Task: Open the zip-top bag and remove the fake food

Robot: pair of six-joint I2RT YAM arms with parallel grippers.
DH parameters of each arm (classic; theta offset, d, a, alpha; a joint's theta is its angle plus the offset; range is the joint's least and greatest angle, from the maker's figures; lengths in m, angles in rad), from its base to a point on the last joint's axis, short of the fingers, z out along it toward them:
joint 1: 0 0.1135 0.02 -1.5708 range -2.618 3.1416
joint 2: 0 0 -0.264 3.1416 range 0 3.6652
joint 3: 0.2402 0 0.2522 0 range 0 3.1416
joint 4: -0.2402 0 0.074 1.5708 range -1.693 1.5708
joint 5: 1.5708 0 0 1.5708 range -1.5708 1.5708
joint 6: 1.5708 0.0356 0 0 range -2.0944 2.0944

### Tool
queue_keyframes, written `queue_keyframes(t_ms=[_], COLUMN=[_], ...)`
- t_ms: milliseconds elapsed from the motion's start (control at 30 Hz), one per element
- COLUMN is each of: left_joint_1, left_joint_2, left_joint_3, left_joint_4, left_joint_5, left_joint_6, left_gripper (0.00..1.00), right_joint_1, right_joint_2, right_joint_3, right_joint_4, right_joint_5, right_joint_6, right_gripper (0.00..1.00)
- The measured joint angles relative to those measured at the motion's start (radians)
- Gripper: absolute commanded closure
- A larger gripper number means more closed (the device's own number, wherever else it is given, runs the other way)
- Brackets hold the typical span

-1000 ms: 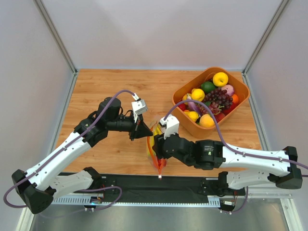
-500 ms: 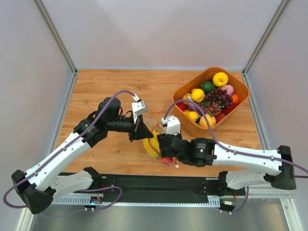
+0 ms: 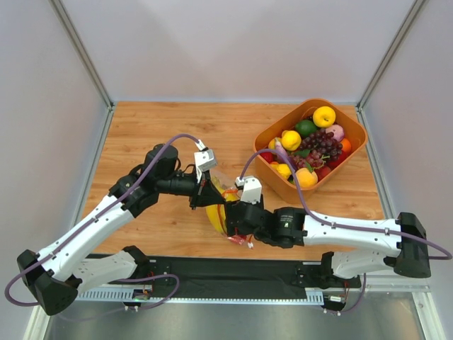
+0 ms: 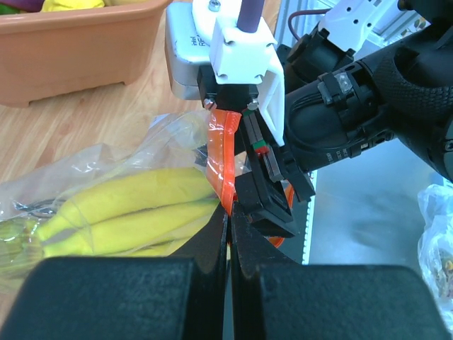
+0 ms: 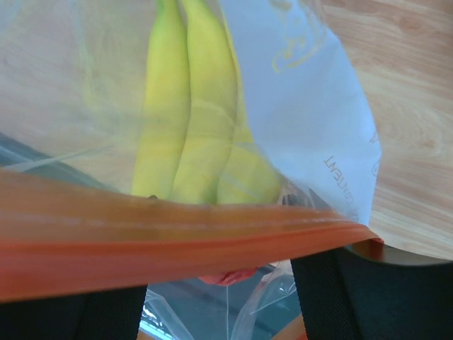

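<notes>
1. The left gripper (image 4: pixel 228 212) has its fingers pressed together, pinching the thin red-orange zip strip (image 4: pixel 225 152) of the crinkly clear plastic zip-top bag (image 4: pixel 166 134). It has barely moved over the last second.
2. The right gripper (image 5: pixel 219 308) has widened its jaws and they now stand spread. The zip strip runs across in front of them and is not clamped.
3. A second ago this gripper was part open beside the strip, not pulling it. It has since come down, just beside the left gripper, and the bag has slackened.
4. The bag sits between the two grippers, by the middle of the tabletop's near edge. The yellow plastic banana bunch (image 5: pixel 191 106) and a small red-orange fruit (image 5: pixel 226 278) are still inside.
5. By my reading, the pull on the zip is not over. I cannot tell if the mouth is parted, and no food is out yet.
6. The orange plastic tub (image 3: pixel 354 152) of mixed fruit stands well apart, toward the far right corner.
</notes>
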Motion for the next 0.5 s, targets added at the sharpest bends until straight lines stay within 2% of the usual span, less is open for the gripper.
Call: queue_keyframes(t_ms=[167, 300, 500], left_joint_1=[-0.001, -0.002, -0.048], left_joint_2=[0.0, 0.0, 0.001], left_joint_3=[-0.009, -0.009, -0.009], left_joint_4=[0.002, 0.007, 0.017], left_joint_5=[-0.011, -0.011, 0.085], left_joint_6=[0.003, 0.007, 0.003], left_gripper=[1.0, 1.0, 1.0], right_joint_1=[0.001, 0.003, -0.02], right_joint_2=[0.003, 0.003, 0.004], right_joint_3=[-0.033, -0.072, -0.128], right_joint_4=[0.054, 0.111, 0.194], right_joint_5=[0.005, 0.036, 0.087], right_joint_6=[0.042, 0.064, 0.103], right_gripper=[0.31, 0.38, 0.41])
